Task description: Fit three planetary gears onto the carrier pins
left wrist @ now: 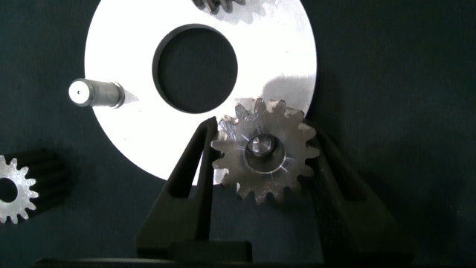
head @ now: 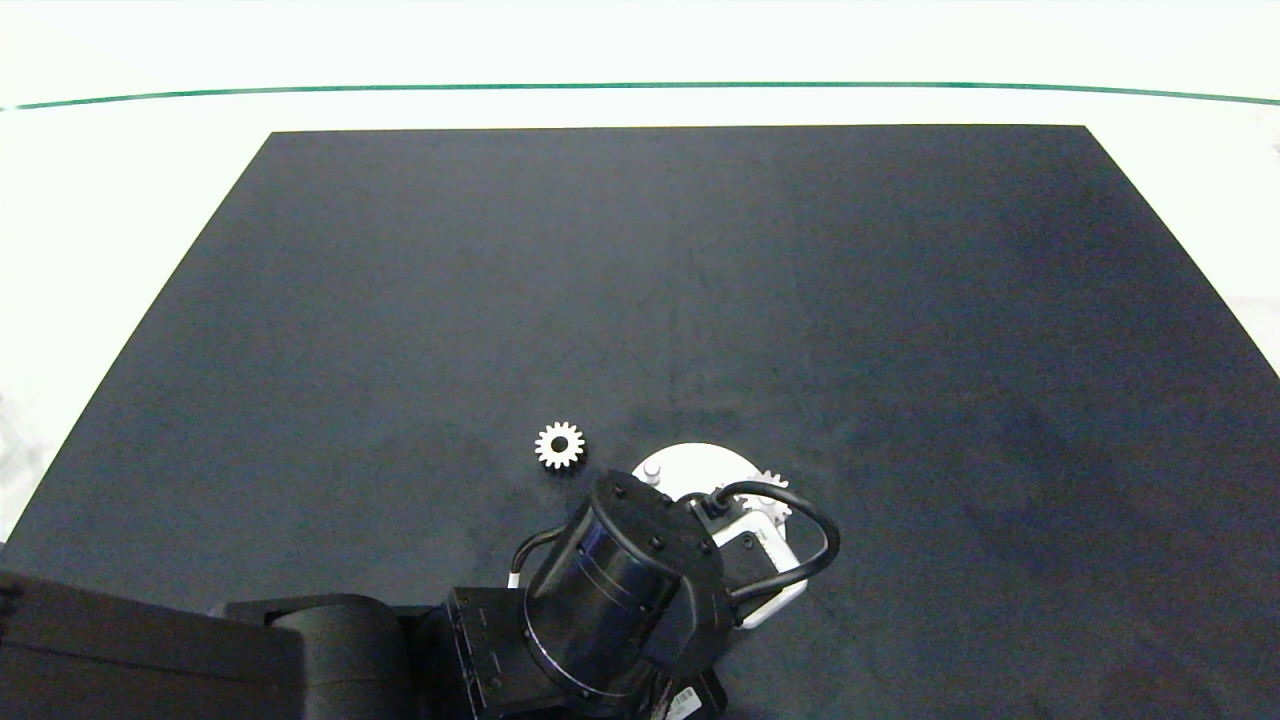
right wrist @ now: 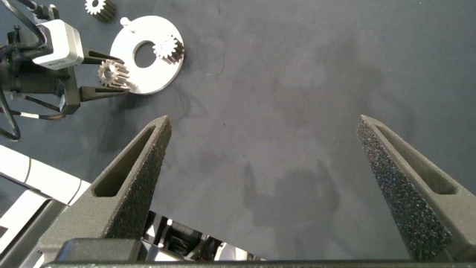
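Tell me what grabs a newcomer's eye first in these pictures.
The left gripper stands out first: it is closed on a silver gear at the edge of the white disc, a pin showing in the gear's hole. A second gear already sits on the disc, one pin is bare, and a third gear lies on the black mat beside the disc.

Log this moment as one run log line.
left claw: shut on planetary gear, over carrier pin at disc rim | one gear on pin | one gear loose on mat | right claw: open, idle
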`<state>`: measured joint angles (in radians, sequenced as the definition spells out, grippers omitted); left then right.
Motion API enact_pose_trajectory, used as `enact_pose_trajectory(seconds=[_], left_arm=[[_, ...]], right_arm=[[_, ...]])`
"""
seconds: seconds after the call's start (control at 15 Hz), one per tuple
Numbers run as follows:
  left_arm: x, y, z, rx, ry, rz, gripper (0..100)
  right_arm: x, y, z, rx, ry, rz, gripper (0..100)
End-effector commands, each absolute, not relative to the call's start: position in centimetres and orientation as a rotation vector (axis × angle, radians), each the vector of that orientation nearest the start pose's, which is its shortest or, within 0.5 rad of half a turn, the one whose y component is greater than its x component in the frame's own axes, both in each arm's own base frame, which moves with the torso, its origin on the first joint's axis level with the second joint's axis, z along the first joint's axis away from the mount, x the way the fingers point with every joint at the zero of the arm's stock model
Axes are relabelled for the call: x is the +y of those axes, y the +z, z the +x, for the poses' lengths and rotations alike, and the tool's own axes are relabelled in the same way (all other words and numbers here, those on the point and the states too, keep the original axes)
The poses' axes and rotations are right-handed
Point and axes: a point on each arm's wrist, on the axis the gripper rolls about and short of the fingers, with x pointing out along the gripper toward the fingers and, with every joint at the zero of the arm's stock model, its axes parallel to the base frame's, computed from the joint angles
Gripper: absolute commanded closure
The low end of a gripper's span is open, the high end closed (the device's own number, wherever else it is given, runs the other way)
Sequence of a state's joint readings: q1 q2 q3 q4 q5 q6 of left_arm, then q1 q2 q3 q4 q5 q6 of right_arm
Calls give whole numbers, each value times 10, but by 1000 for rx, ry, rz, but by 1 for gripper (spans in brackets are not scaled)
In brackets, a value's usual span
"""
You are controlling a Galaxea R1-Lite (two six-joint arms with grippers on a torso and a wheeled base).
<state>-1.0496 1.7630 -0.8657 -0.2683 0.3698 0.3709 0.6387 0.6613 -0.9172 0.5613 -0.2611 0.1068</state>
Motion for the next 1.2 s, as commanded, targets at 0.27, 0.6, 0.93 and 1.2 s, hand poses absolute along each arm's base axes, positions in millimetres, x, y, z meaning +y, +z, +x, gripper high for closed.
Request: enact_pose_trajectory(seconds=[0.27, 0.6, 0.93, 1.2], left_arm=[[-261, 146, 159, 376, -749, 780, 0], [-255, 154, 158, 363, -740, 757, 0], [-224, 191, 162, 307, -663, 669, 0], [-187, 216, 175, 322, -535, 601, 0]], right_arm=[[1, 269, 12, 304, 357, -26, 0], [1, 269, 12, 304, 357, -26, 0], [-2, 269, 8, 290, 356, -12, 0], [-2, 269, 7, 287, 353, -9, 0]])
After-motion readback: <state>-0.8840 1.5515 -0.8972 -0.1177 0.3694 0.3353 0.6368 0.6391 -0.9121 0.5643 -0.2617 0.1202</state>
